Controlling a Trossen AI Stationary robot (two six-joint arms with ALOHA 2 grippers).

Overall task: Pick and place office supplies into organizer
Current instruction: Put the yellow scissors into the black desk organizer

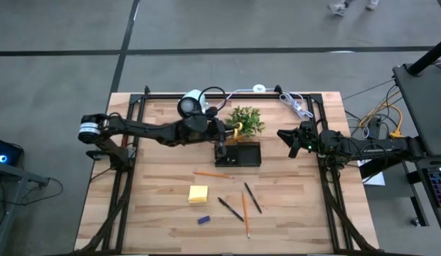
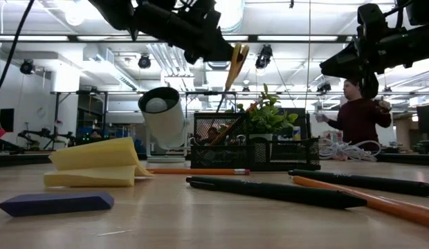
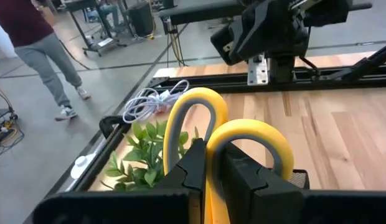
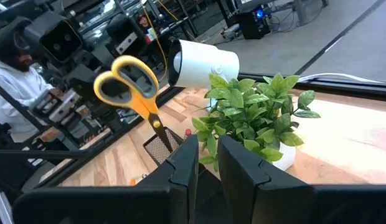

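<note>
While held over organizer (image 1: pixel 245 154): scissors (image 2: pixel 236 63), L gripper (image 1: pixel 221 148).

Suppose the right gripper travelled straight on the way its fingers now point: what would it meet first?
Most likely the green potted plant, straight ahead of the right gripper in its wrist view. The yellow-handled scissors and the white camera sit off to one side. Depth is unclear.

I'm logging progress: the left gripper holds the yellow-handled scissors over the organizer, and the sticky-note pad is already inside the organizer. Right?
Not quite. The left gripper does hold the scissors above the organizer, but the sticky-note pad is not inside it: the high view shows the pad lying on the bare table, apart from the organizer.
</note>
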